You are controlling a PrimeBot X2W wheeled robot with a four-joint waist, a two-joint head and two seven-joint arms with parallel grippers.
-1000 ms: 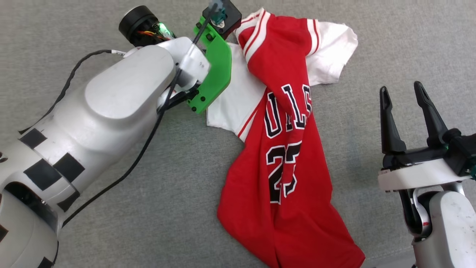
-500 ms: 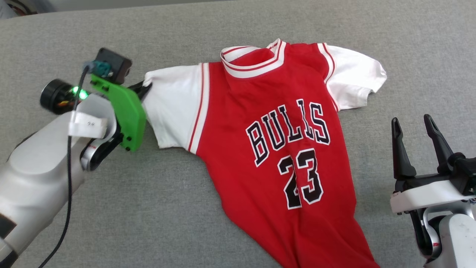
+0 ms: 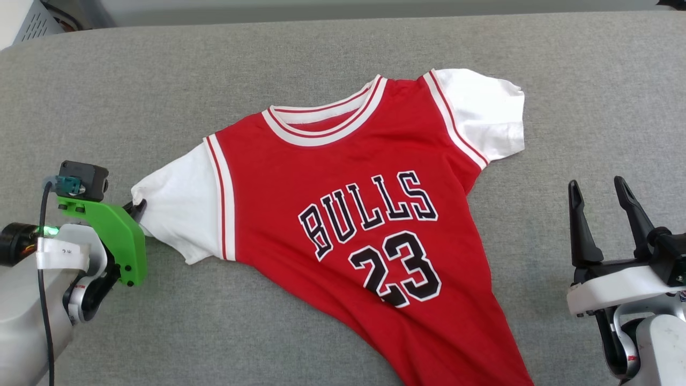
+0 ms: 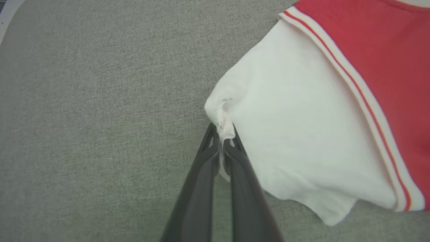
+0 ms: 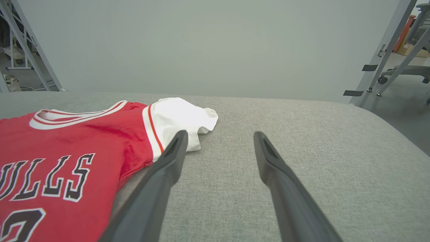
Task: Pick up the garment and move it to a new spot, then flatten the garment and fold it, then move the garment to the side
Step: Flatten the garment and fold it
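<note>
- The tabletop point(image 3: 161, 80) is covered in grey woven fabric, and its far edge and corner are rounded.
- The garment point(image 3: 343, 177) lies on it front up. It is a red jersey T-shirt with a striped collar and black, white-outlined "BULLS" and "23".
- It lies slanted, with the collar toward the far edge and the hem running off the head view's bottom.
- The white far sleeve point(image 3: 482, 118) lies flat on the fabric.
- The white near sleeve point(image 3: 177, 220) is drawn out leftward to a pinched tip.

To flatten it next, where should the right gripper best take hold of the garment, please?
Probably the outer hem of the right white sleeve, coming from the right: the left gripper pinches the opposite sleeve, so the open right gripper pulling outward should stretch the garment flat.
</note>
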